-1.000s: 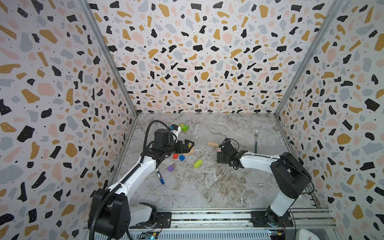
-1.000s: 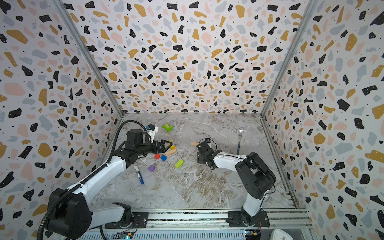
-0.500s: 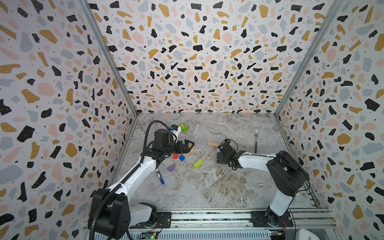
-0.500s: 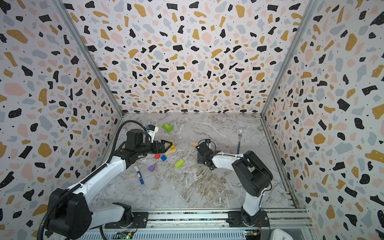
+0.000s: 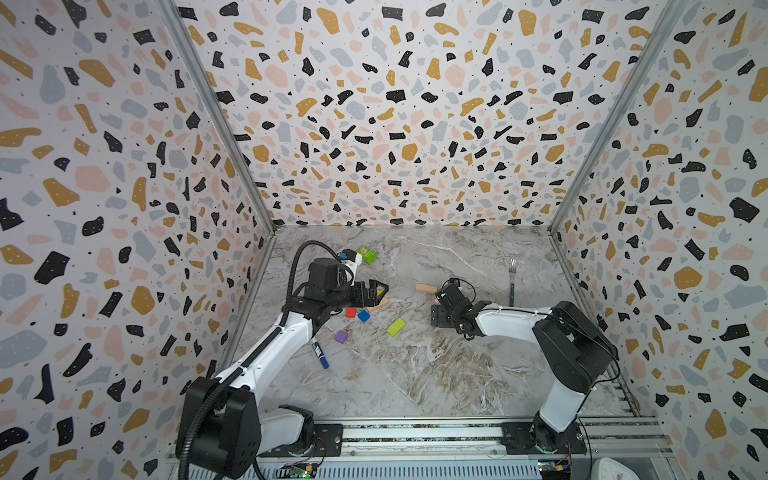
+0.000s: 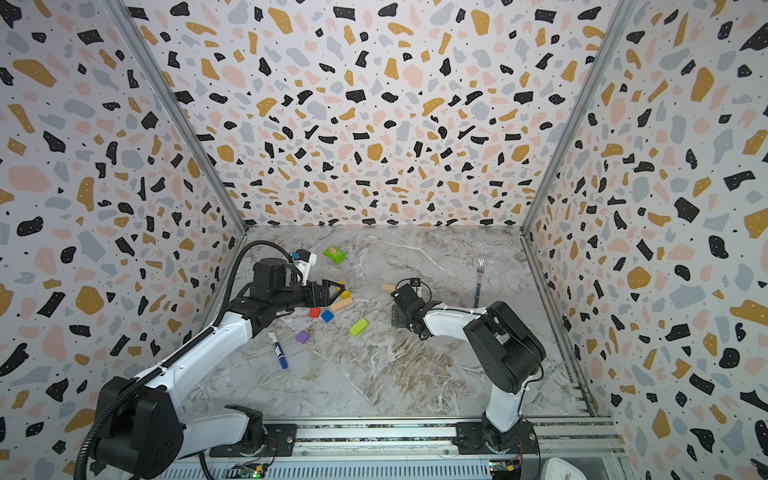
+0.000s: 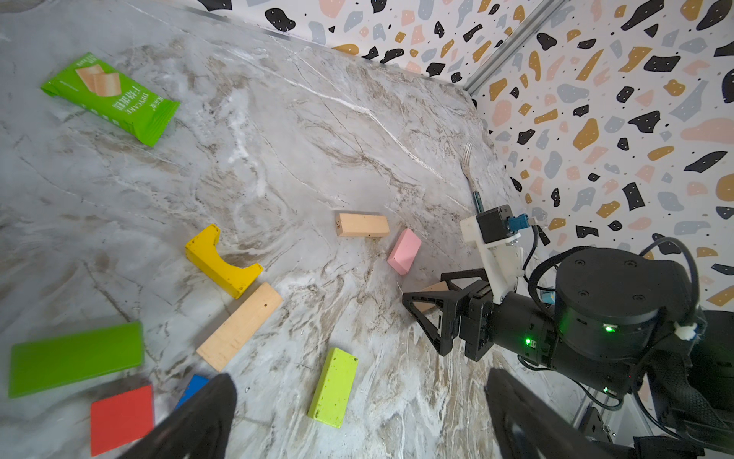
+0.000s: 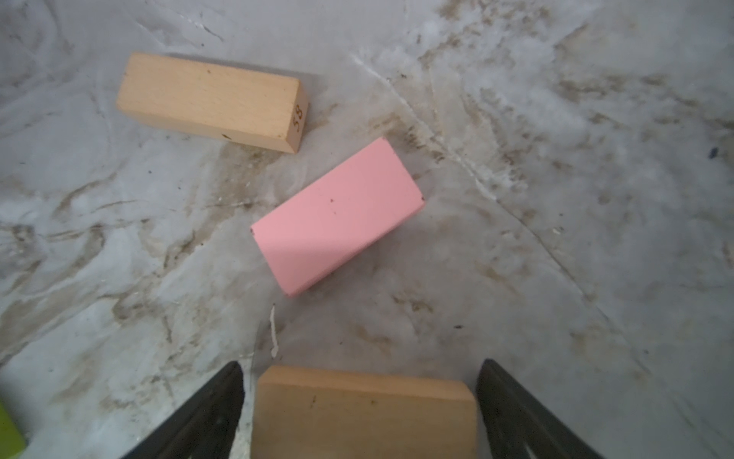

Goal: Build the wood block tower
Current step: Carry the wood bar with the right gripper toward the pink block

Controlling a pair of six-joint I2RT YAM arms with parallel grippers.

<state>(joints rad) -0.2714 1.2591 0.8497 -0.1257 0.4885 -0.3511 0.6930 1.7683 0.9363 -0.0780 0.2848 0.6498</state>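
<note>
The wood blocks lie loose and single on the tabletop, none stacked. Take the lime bar as the mark. Left of it sit the red cube and blue cube, nearly touching. The purple cube is a little nearer the front, and a marker lies nearer still, to its left. Behind and left of the lime bar are a tan bar, the yellow arch and a dark green bar. Far behind it lies a green packet. Right of it and behind lie a second tan bar and the pink bar, close but apart. A fork lies well to the right, by the side wall.

The left pincer hangs near the arch, spread wide and empty. The right pincer, right of the lime bar, is spread around a third tan bar. A sliver of tabletop shows between one finger and the wood, so it does not pinch the bar.
</note>
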